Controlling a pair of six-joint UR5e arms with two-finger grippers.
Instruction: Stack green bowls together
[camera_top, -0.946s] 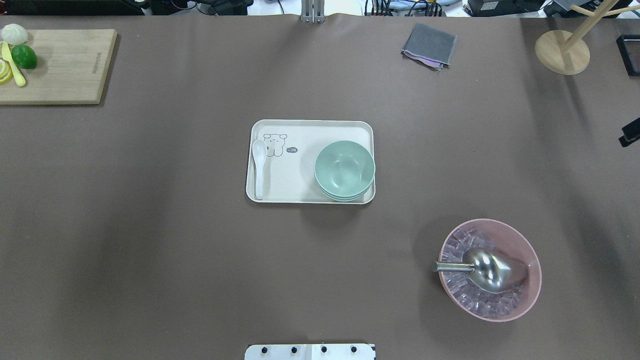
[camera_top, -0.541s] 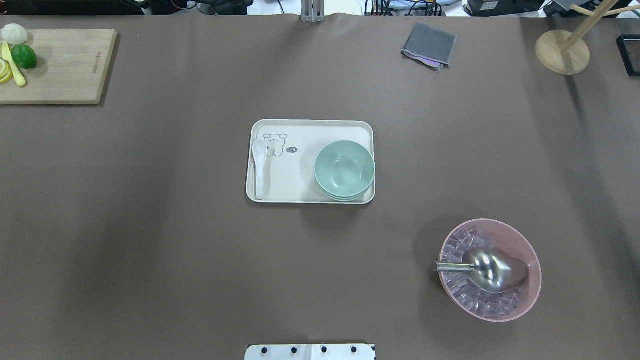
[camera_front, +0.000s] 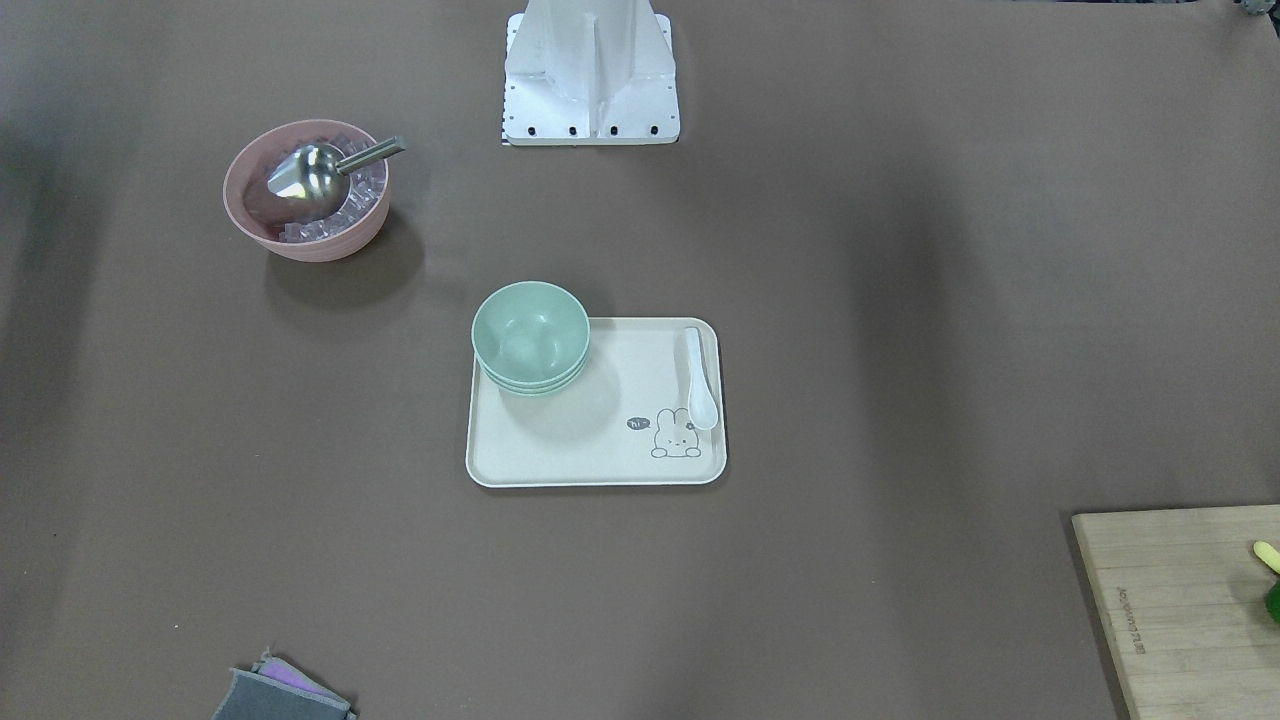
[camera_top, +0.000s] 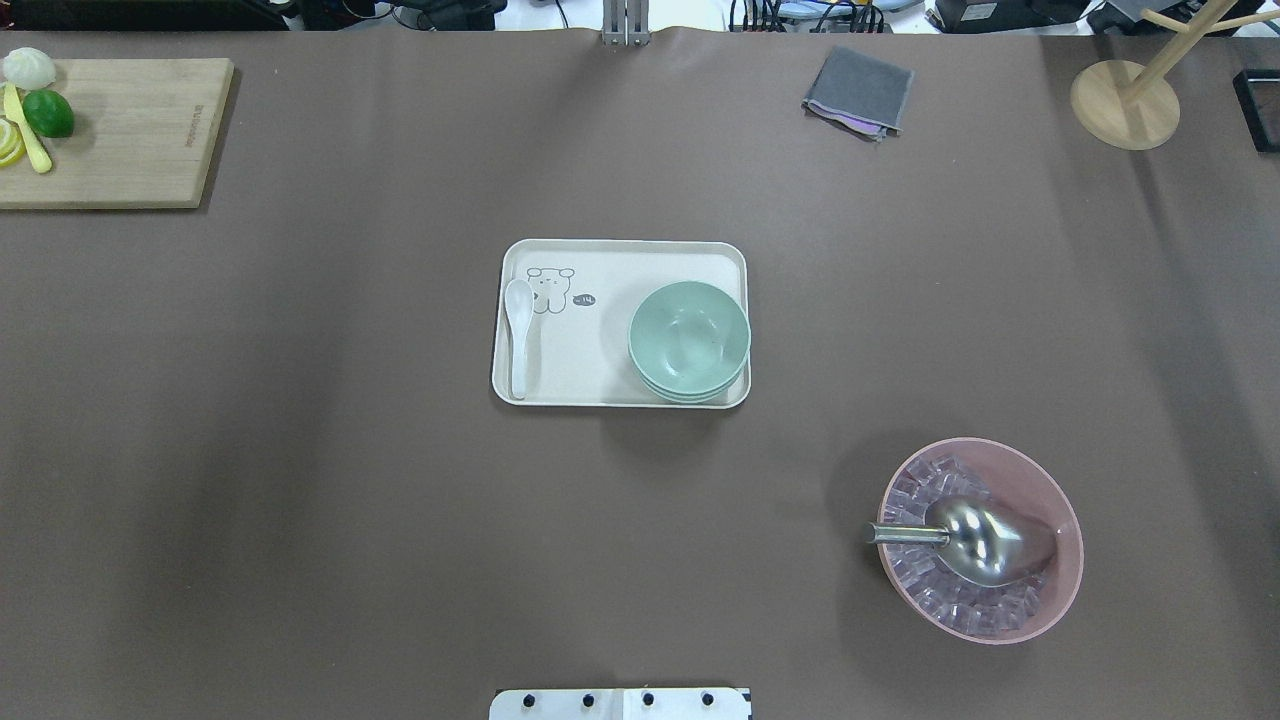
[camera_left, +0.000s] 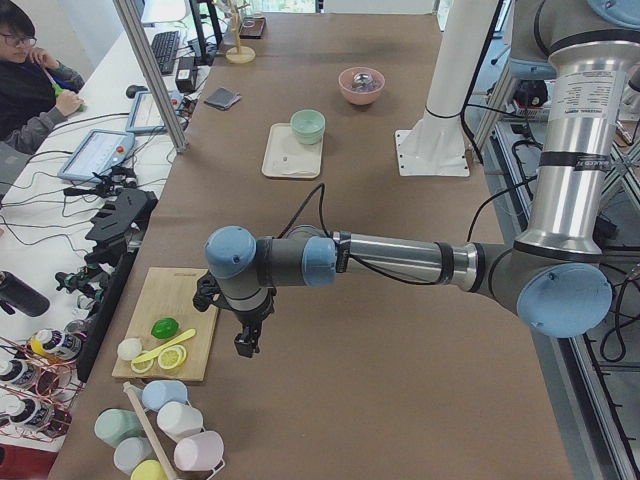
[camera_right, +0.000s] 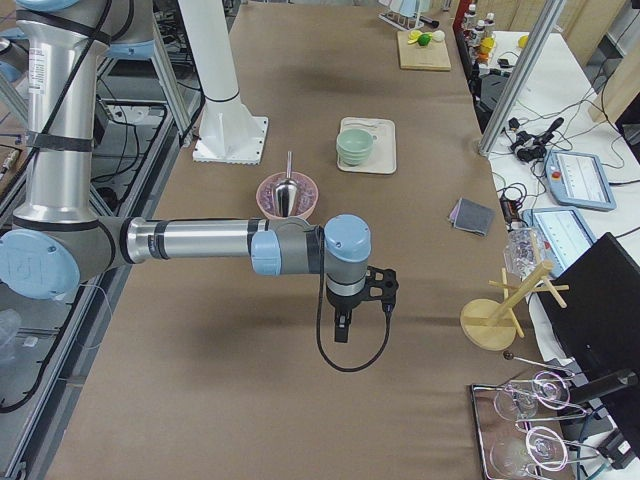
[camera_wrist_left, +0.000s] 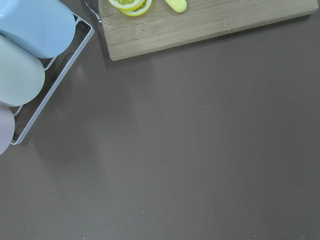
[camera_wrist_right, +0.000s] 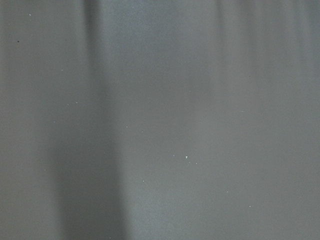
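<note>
Logging claw positions, robot's left to right.

Left gripper (camera_left: 244, 348): hangs pointing down over bare table, just beside the cutting board (camera_left: 178, 295). It shows only in the side view, so I cannot tell whether it is wide or narrow. Nothing is visible between its fingers. Its wrist camera sees only tabletop, the board's edge and some mugs on a rack.

Green bowls (camera_top: 689, 335): well apart from the left claw, further along the table. All three sit nested in one stack on the tray (camera_top: 620, 244), at the tray end away from the left claw. A white spoon (camera_top: 518, 332) lies at the tray end nearer it. No bowl stands loose, so stacking looks complete.

Right gripper (camera_right: 340, 332): hangs pointing down over bare table, well apart from the stack. Its state also cannot be told from the side view. The pink bowl (camera_front: 330, 245) with its metal scoop (camera_top: 985, 540) stands roughly between this claw and the tray.

Handling (judgement): the bowls look light and stiff, with smooth matte walls and no handle. A side squeeze would likely slip off the curve. Better to pinch the rim, one finger inside and one outside. Pinching only the top rim would probably lift that bowl out of the nest.

Change: 0.9 s ago a dark part showed at the overhead view's right edge, seemingly the right arm. It is gone now. Stack, tray and spoon are unmoved.
</note>
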